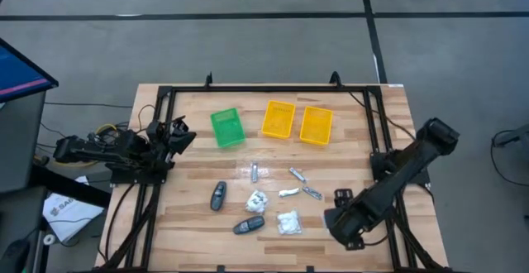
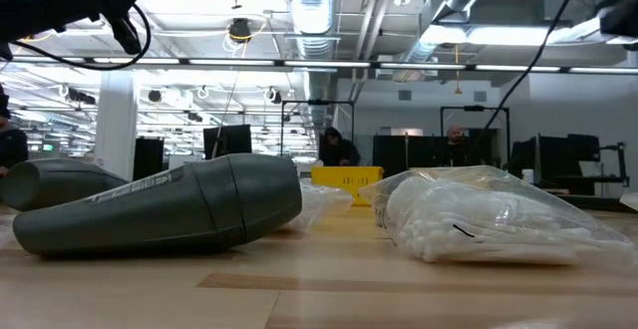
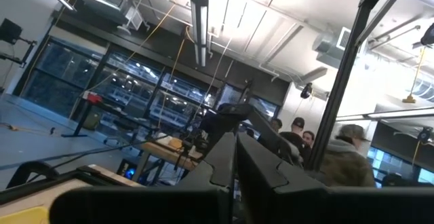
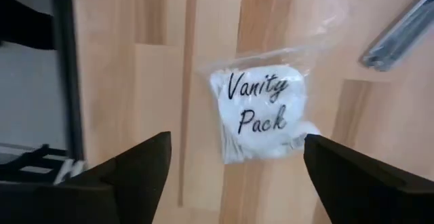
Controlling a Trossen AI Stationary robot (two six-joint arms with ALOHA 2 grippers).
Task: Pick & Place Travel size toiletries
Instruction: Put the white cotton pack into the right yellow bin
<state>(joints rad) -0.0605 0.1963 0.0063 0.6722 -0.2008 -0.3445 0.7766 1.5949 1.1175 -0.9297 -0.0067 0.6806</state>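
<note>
In the high view the left gripper (image 1: pixel 183 134) sits over the table's (image 1: pixel 190 223) left side at mid-height, near the green bin (image 1: pixel 226 128); its own wrist view shows the two fingers (image 3: pixel 264 176) pressed together and aimed out at the room.

Right of the green bin, two yellow bins (image 1: pixel 278 118) (image 1: pixel 316 125) stand side by side in the upper middle. Below them lie the toiletries: a dark grey oval gadget (image 1: pixel 217 196), a second one (image 1: pixel 249 225) lower down, a crinkly white packet (image 1: pixel 256 200) between them, another white packet (image 1: pixel 288 221) marked "Vanity Pack" (image 4: pixel 261 112), and thin silver pieces (image 1: pixel 254 173) (image 1: pixel 297 174) (image 1: pixel 288 192) (image 1: pixel 312 193) scattered across the centre.

In the lower right, the right gripper (image 1: pixel 339 211) hangs just beside the Vanity Pack packet, fingers (image 4: pixel 139 166) spread wide above it, touching nothing.
</note>
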